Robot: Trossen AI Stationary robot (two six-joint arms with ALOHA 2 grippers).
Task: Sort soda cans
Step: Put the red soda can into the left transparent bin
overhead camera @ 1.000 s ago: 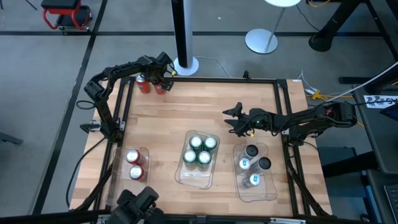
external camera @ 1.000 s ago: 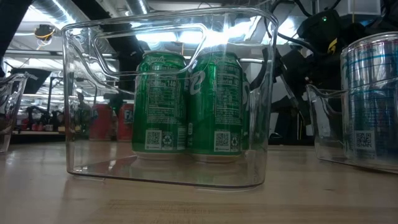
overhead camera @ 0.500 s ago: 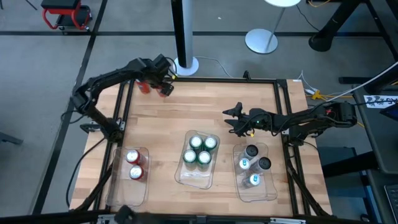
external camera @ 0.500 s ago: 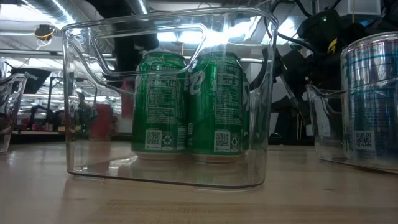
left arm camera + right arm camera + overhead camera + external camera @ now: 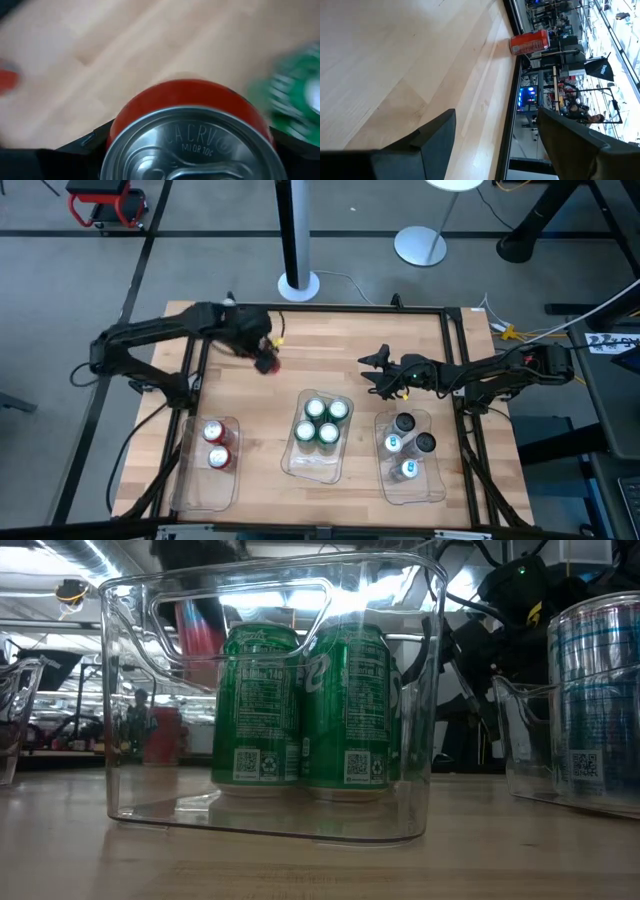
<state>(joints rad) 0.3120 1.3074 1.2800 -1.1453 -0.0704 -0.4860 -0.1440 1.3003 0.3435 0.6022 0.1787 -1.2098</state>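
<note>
The left gripper [image 5: 264, 361] is gripping a red can [image 5: 190, 107] (lifted above the table [image 5: 340, 360]); the right gripper [image 5: 372, 373] is waiting, fingers apart.

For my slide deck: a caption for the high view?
Left gripper carries a red can over the table; right gripper waits above sorted trays.

left gripper [image 5: 263, 360] now carries one red can [image 5: 266, 364] off the back corner, out over the table toward the trays
</note>
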